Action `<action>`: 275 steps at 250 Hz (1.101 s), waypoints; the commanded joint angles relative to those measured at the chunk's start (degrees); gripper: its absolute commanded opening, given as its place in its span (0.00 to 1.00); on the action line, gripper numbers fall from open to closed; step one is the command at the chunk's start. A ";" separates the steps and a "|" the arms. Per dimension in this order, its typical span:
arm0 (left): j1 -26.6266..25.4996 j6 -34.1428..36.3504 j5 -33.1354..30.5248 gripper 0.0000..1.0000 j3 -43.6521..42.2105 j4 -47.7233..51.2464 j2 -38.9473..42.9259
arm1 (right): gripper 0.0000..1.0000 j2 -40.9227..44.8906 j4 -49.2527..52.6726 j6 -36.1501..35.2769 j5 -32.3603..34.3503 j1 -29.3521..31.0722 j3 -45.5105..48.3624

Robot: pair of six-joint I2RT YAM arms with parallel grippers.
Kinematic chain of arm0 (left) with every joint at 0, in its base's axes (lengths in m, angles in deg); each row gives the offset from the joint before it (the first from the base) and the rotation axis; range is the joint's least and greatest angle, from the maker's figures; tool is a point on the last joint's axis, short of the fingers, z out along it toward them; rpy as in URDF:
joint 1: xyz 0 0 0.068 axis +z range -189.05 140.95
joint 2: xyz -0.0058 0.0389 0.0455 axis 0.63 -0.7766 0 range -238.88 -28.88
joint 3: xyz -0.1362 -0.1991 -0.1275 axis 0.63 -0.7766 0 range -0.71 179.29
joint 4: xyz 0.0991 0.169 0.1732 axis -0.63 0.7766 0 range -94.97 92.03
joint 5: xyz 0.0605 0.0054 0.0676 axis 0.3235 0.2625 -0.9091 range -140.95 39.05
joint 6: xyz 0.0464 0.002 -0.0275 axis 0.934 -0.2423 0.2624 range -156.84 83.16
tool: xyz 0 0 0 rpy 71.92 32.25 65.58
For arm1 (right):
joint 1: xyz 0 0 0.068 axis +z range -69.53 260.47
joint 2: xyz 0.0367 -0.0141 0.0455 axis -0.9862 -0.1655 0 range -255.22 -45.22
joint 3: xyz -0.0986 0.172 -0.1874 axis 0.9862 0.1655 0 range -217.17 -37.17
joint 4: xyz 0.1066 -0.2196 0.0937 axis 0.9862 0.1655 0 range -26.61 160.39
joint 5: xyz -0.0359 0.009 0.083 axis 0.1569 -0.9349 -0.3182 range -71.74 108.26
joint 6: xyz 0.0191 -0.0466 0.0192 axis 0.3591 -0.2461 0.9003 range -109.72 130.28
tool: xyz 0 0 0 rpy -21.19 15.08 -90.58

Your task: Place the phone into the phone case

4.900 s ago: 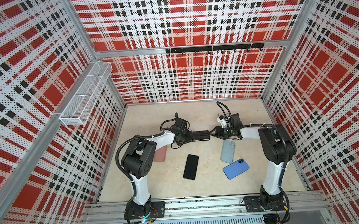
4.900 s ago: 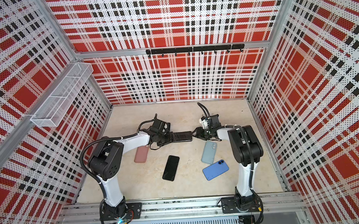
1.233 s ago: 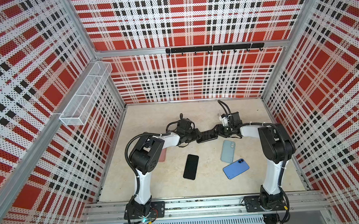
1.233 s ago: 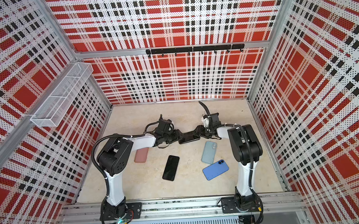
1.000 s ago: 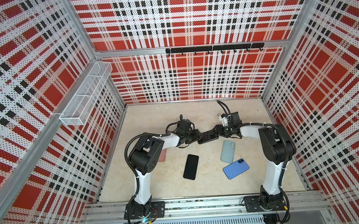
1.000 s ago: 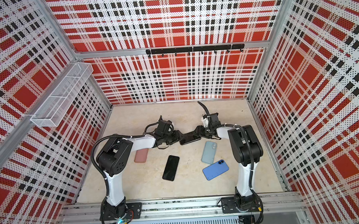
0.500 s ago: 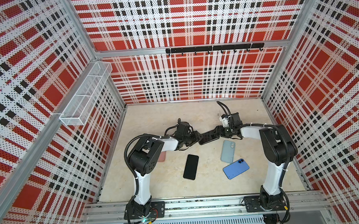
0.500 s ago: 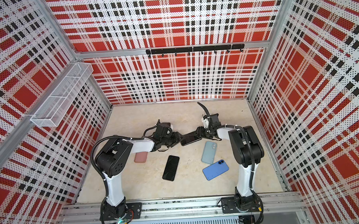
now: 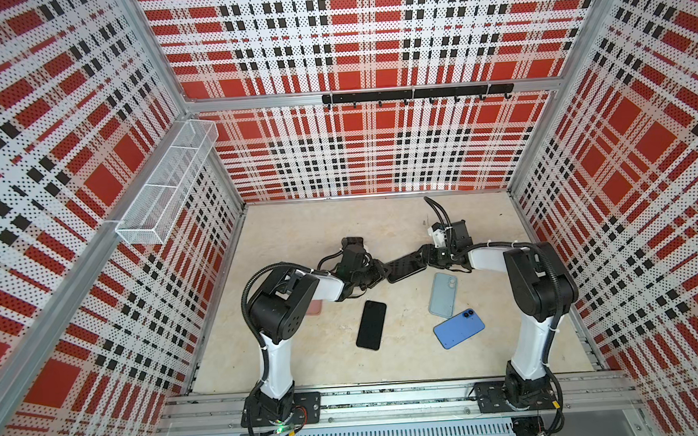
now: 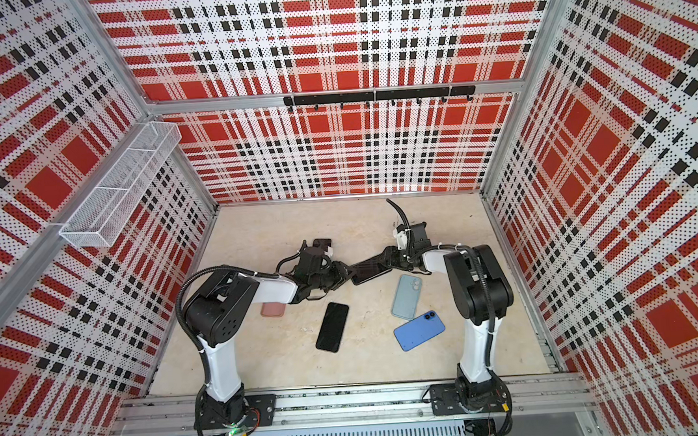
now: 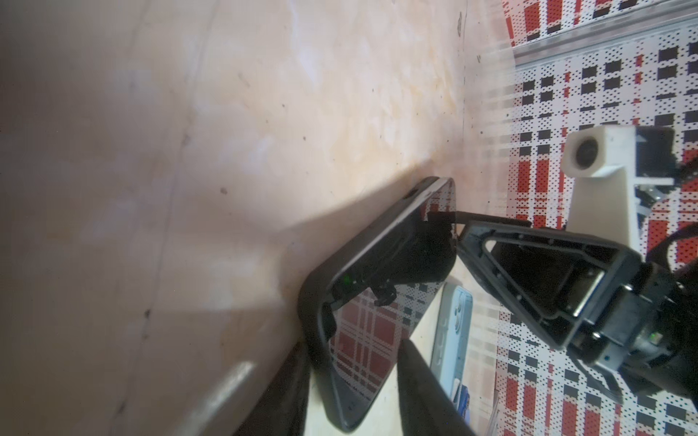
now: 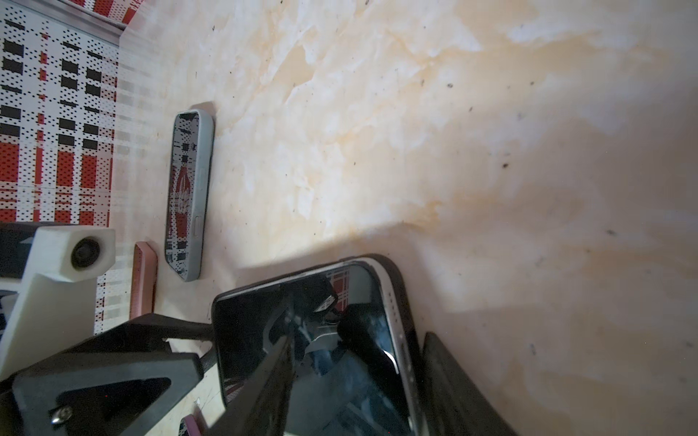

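Note:
A black phone case (image 9: 405, 266) (image 10: 370, 270) with the phone in it hangs tilted on its long edge between both grippers at mid-table. In the right wrist view the phone's silver rim (image 12: 393, 321) shows beside the case lip (image 12: 406, 302). My left gripper (image 9: 383, 271) (image 11: 353, 347) is closing on one end, with one fingertip (image 11: 406, 345) on the screen and the other along the case's back. My right gripper (image 9: 425, 257) (image 12: 359, 336) is half open around the other end, one finger across the screen and one behind the case.
On the floor in front lie a black phone (image 9: 371, 325), a grey-blue case (image 9: 442, 288), a blue phone (image 9: 459, 328) and a pink case (image 9: 316, 307) half under the left arm. A wire basket (image 9: 165, 187) hangs on the left wall.
The cased phone has swung from level to slanted, its left end coming toward the front. My left gripper shifted a little to the right. Its jaws have narrowed.

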State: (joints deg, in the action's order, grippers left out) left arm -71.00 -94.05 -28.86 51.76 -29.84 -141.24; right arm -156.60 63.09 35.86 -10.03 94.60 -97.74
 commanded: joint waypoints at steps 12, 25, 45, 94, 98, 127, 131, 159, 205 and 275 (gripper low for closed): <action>-1.36 -1.44 2.57 0.39 -0.28 -10.73 3.41 | 0.54 -3.58 2.59 1.78 -3.47 1.41 1.98; -1.20 -1.67 2.52 0.38 -0.63 -11.18 3.57 | 0.53 -3.77 2.32 2.02 -3.50 1.40 2.14; -1.17 -1.85 2.49 0.36 -1.08 -11.51 3.63 | 0.51 -4.03 2.05 2.27 -3.51 1.43 2.25; -1.07 -2.59 2.48 0.35 -1.31 -11.46 2.18 | 0.49 -3.89 1.54 2.79 -3.61 1.39 2.57; -1.07 -2.74 2.47 0.35 -1.20 -11.47 1.96 | 0.49 -3.85 1.53 2.79 -3.62 1.34 2.60; -1.19 -3.32 2.85 0.34 -0.45 -11.58 0.20 | 0.46 -3.55 1.54 2.79 -3.26 1.42 2.60; -1.15 -3.48 2.83 0.34 -0.36 -11.58 0.00 | 0.45 -3.55 1.55 2.78 -3.26 1.38 2.65; -1.30 -3.72 2.94 0.31 0.28 -11.66 -1.32 | 0.44 -3.50 1.56 2.79 -3.17 1.41 2.70; -1.29 -4.53 3.15 0.24 0.91 -12.65 -2.93 | 0.43 -3.76 1.01 3.03 -3.61 1.42 2.79; -0.98 -6.16 3.80 0.12 -0.23 -16.33 -3.32 | 0.44 -3.38 0.26 3.70 -4.77 1.44 2.92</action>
State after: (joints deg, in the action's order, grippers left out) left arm -71.43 -100.50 -26.13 51.34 -42.86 -143.36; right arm -157.80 59.42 39.66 -13.49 94.54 -97.02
